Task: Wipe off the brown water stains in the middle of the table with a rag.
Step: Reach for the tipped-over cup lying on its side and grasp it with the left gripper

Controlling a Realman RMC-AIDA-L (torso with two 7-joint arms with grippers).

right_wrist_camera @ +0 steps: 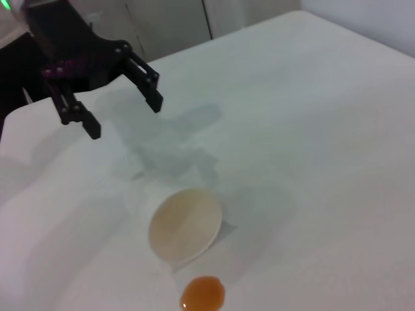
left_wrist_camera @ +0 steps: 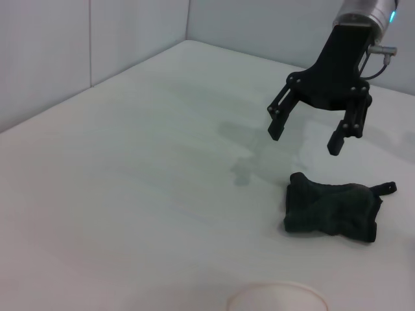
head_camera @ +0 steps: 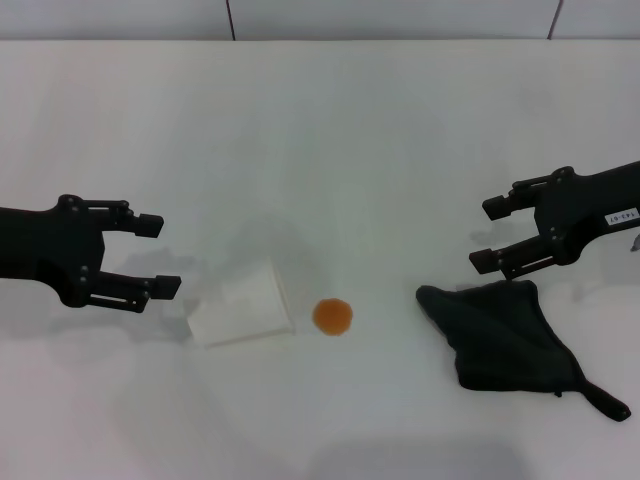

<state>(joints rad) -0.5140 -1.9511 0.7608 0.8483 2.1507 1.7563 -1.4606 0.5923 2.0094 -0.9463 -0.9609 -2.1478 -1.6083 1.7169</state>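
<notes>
Item: rag [head_camera: 505, 334], lying on the table [head_camera: 380, 140] just below and beside your right gripper [head_camera: 488, 234], long axis toward its tail; jaws wide, empty; stains [head_camera: 332, 316] centre; left gripper [head_camera: 158, 255] farther, open.

White paper cup [head_camera: 242, 304] lies tipped on its side on the counter [head_camera: 330, 140], mouth open. Pale grey panelled wall [head_camera: 300, 18] beyond far edge.

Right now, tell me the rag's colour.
Plain black rag, lying on the white table; head view shows it best.
</notes>
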